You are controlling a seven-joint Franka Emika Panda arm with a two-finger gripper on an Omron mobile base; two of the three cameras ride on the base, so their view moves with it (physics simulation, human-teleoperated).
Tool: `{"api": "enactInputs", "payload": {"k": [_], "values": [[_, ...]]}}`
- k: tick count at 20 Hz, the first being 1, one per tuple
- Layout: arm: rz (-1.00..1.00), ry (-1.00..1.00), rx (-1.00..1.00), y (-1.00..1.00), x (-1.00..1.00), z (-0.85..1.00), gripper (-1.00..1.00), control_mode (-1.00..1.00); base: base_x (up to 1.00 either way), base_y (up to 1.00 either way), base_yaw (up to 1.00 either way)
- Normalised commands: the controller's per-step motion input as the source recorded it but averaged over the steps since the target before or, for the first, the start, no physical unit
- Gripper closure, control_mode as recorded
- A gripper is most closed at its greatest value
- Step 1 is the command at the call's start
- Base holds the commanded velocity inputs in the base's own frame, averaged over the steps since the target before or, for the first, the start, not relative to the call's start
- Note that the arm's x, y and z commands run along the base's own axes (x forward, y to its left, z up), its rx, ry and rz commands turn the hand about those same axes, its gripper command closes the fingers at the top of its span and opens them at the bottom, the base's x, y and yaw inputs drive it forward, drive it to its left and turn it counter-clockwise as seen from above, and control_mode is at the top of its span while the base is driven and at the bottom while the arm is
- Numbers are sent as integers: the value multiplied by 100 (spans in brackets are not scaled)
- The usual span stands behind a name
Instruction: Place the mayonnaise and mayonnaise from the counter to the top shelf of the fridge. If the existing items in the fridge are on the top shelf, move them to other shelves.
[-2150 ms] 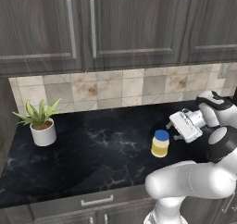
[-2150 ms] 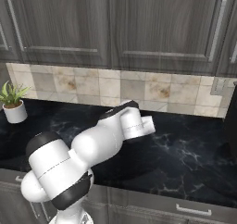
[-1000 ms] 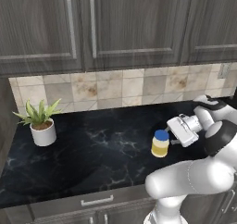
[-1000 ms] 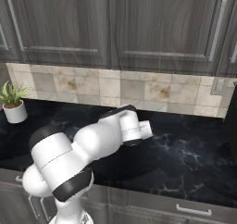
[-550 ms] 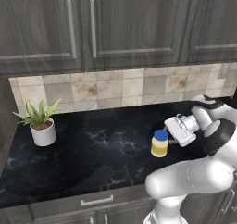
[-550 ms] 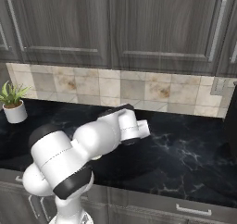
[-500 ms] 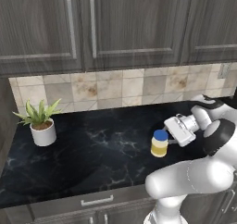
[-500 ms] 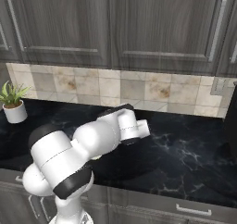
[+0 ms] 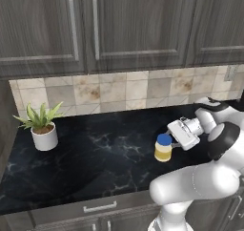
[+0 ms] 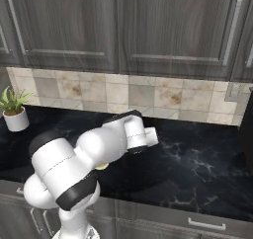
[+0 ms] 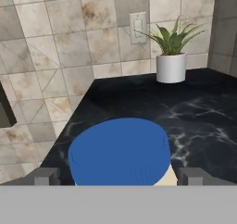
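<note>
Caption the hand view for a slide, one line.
Open tool straddling the blue-lidded mayonnaise jar on the black counter, potted plant by the tiled wall.

Mayonnaise jar (image 9: 163,149): pale yellow, bright blue lid. Counter (image 9: 95,153): black, white veining. Backsplash (image 9: 124,89): beige mottled tiles. Plant pot (image 9: 44,138): white.

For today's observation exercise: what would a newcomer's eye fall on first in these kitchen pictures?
First, the jar with its bright blue lid, standing on the black counter right before the white arm. The open pincer has a fingertip on either side of the lid. Next, the green plant in its white pot at the counter's far left.
</note>
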Motion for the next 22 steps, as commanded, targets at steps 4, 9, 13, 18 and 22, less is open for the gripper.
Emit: {"api": "enactInputs", "payload": {"k": [4, 9, 13, 18, 22], "values": [[0, 7, 4, 4, 0, 7, -100, -100, 0, 0, 0], [0, 4, 2, 5, 0, 0, -100, -100, 0, 0, 0], [0, 0, 0, 1, 3, 0, -100, -100, 0, 0, 0], [0, -3, 0, 0, 1, -8, -100, -100, 0, 0, 0], [0, -10, 0, 1, 0, -11, -100, -100, 0, 0, 0]]}}
